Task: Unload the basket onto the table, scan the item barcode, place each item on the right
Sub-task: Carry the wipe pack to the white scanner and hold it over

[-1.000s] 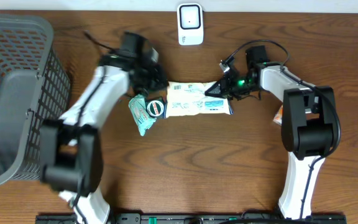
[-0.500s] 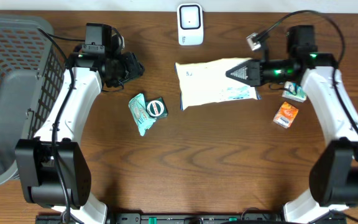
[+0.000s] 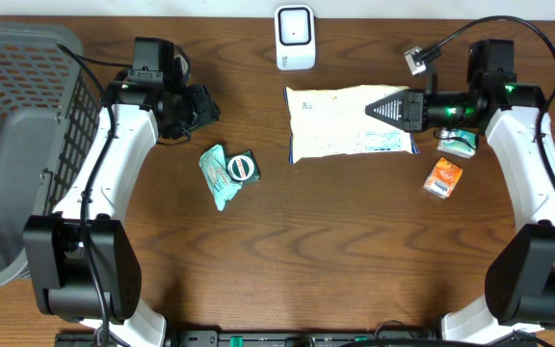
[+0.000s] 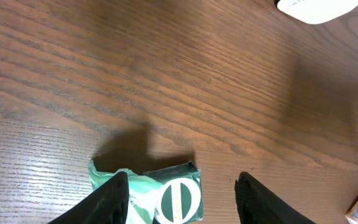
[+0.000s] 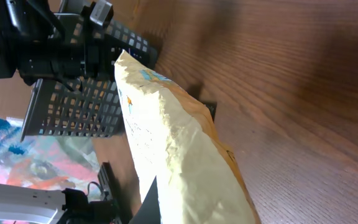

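A pale yellow bag with blue print is the item; it hangs above the table right of centre, flat side up. My right gripper is shut on the bag's right end. In the right wrist view the bag fills the middle, with one dark finger against its left side. The white scanner stands at the table's back edge, behind the bag's left end. My left gripper stands open at the left with nothing in it. No barcode shows on the bag.
A green packet with a round label lies below my left gripper, seen between its fingers. An orange packet and a small green-white item lie under the right arm. A grey basket fills the left edge.
My left gripper opened and drew back to the left, away from the bag's end. My right gripper lifted the bag off the table and carried it right and toward the back.
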### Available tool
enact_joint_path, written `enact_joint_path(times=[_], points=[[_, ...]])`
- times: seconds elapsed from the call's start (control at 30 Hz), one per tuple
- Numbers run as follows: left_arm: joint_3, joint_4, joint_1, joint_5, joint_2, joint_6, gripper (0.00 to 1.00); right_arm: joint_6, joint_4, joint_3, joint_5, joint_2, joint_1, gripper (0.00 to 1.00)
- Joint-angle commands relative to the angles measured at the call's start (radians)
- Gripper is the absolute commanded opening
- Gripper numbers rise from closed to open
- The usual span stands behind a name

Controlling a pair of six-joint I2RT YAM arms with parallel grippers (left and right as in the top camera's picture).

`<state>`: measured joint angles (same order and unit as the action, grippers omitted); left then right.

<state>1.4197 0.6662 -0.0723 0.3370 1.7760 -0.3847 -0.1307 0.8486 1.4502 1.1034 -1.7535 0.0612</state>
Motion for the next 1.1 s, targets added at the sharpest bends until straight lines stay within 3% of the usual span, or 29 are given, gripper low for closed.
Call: enact_joint_path(times=[0.0, 0.03, 0.1, 0.17, 0.3, 0.57, 0.63, 0.9, 1.07], points=[[0.000, 0.003, 0.004, -0.011, 0.008, 0.014, 0.60, 0.035, -0.013, 0.006, 0.055, 0.000, -0.003, 0.01], [0.000, 0.003, 0.004, -0.011, 0.008, 0.014, 0.76, 0.044, -0.019, 0.006, 0.055, 0.000, -0.003, 0.01], [0.000, 0.003, 0.004, -0.011, 0.008, 0.014, 0.93, 0.052, -0.029, 0.006, 0.055, 0.000, -0.003, 0.01], [0.000, 0.003, 0.004, -0.011, 0.008, 0.014, 0.98, 0.052, -0.031, 0.006, 0.055, 0.000, -0.003, 0.01], [0.000, 0.003, 0.004, -0.011, 0.008, 0.014, 0.98, 0.066, -0.073, 0.006, -0.006, 0.000, -0.006, 0.01], [0.000, 0.003, 0.004, -0.011, 0.008, 0.014, 0.98, 0.145, -0.280, 0.006, -0.555, 0.000, -0.127, 0.01], [0.000, 0.003, 0.004, -0.011, 0.008, 0.014, 0.98, 0.143, -0.376, 0.006, -0.796, 0.000, -0.212, 0.01], [0.000, 0.003, 0.004, -0.011, 0.008, 0.014, 0.98, -0.089, -0.605, 0.006, -1.298, 0.000, -0.418, 0.01], [0.000, 0.003, 0.004, -0.011, 0.008, 0.014, 0.98, -0.261, -0.736, 0.006, -1.426, 0.000, -0.473, 0.01]])
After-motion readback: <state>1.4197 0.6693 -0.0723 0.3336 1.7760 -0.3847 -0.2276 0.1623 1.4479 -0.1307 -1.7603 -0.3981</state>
